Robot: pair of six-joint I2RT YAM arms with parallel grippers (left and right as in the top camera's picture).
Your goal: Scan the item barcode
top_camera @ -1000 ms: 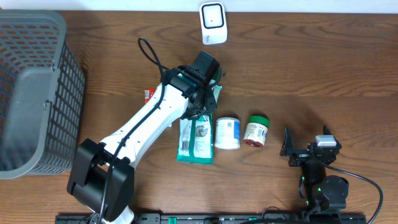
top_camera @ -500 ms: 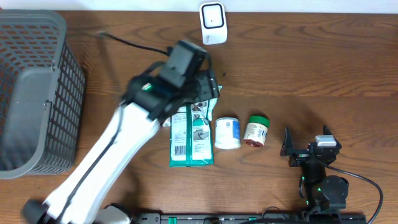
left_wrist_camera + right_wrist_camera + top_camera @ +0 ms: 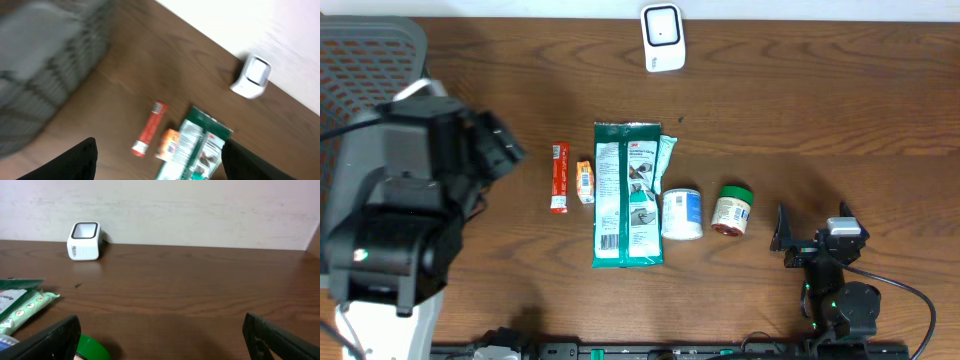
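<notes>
I see L gripper (image 3: 160, 167) apart, holding nothing. R gripper (image 3: 160, 337) wide apart too. The green packet (image 3: 628, 195) lies flat on tabletop (image 3: 820, 120).

One white scanner (image 3: 662, 38), one grey basket (image 3: 370, 40). Two green packets (image 3: 625, 195), two small jars (image 3: 683, 214), one red tube (image 3: 558, 177), one orange sachet (image 3: 585, 182)

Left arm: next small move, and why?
Probably lower the left gripper toward the red tube, the nearest item. Its jaws are open and empty, raised above the table, and nothing is in front of the scanner.
</notes>
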